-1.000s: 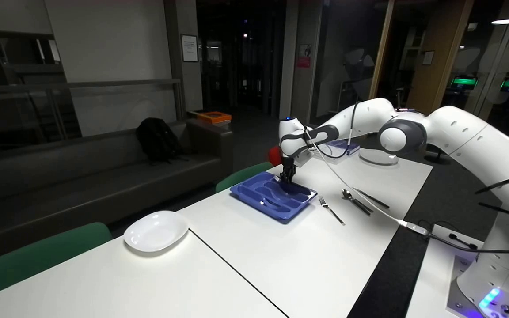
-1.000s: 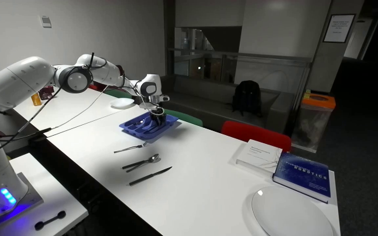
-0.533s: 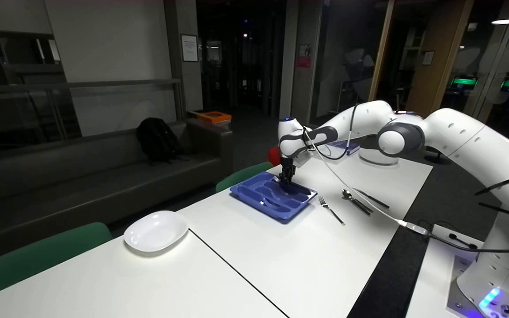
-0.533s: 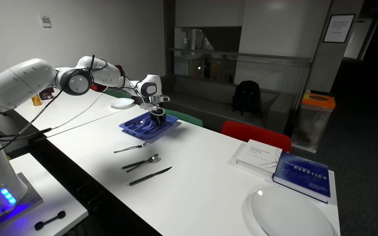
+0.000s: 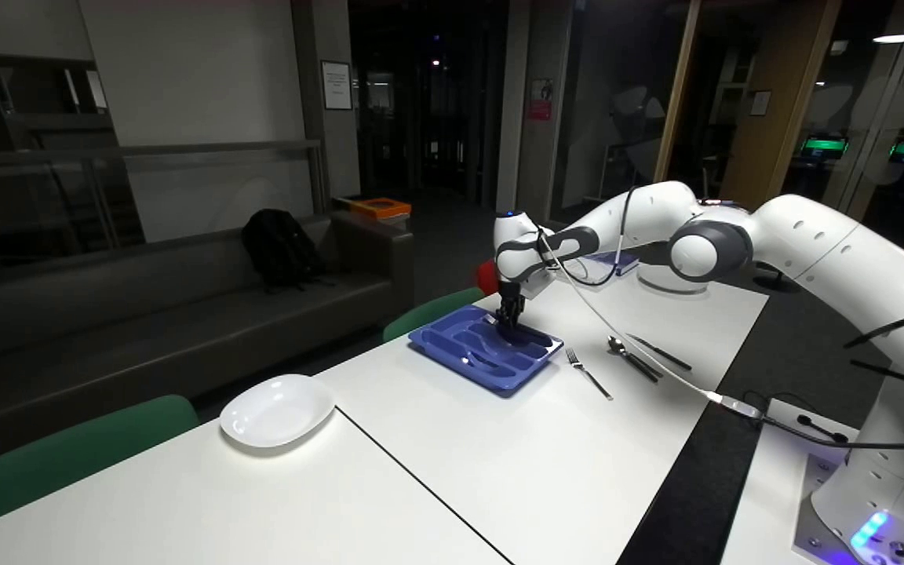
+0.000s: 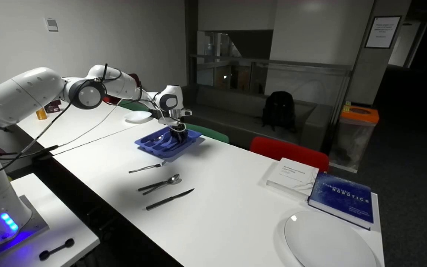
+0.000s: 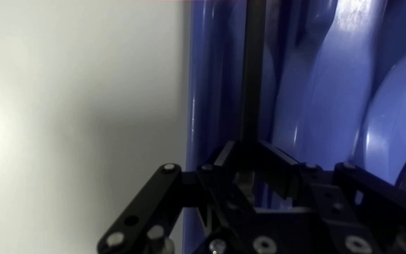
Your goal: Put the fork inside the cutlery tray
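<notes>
The blue cutlery tray [image 5: 504, 386] stands on the white table and shows in both exterior views [image 6: 154, 151]. My gripper [image 5: 508, 320] reaches down into its outermost long compartment, also seen in an exterior view [image 6: 179, 138]. In the wrist view my fingertips [image 7: 247, 146] are closed around a dark cutlery handle [image 7: 254, 70] lying along that compartment beside the tray wall [image 7: 203, 88]. The head of this piece is mostly hidden, so I cannot tell its kind. A fork [image 5: 589, 375] lies on the table beside the tray, also in an exterior view [image 6: 146, 168].
A spoon [image 6: 158, 183] and a knife [image 6: 171, 199] lie on the table past the fork. A shiny piece [image 6: 158, 138] lies inside the tray. A white bowl [image 5: 278, 411], a white plate [image 6: 328, 241] and two books [image 6: 341, 196] stand farther off.
The arm's elbow has sunk slightly and the gripper sits a touch lower in the tray. The tray and the cutlery on the table have not moved.
</notes>
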You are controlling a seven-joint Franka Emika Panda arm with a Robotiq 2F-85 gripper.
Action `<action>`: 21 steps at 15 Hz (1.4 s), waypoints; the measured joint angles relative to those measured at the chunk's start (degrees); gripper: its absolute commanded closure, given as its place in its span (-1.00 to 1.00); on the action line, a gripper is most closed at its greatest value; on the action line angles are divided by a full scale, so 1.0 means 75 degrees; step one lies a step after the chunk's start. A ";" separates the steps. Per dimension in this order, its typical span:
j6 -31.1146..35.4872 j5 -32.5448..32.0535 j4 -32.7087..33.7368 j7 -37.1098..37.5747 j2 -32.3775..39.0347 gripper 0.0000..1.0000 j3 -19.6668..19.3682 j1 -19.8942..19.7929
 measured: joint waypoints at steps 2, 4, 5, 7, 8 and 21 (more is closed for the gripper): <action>0.0004 0.0000 0.0000 0.0000 0.0000 0.90 -0.0001 0.0000; 0.0005 0.0000 0.0000 0.0000 0.0000 0.90 -0.0001 0.0000; 0.0005 0.0000 0.0000 0.0000 0.0000 0.90 -0.0001 0.0000; 0.0005 0.0000 -0.0001 0.0000 0.0000 0.09 -0.0001 0.0000; 0.0005 0.0000 -0.0001 0.0000 0.0000 0.05 -0.0002 -0.0001; 0.0163 -0.0009 -0.0006 0.0001 -0.0072 -1.00 -0.0004 0.0024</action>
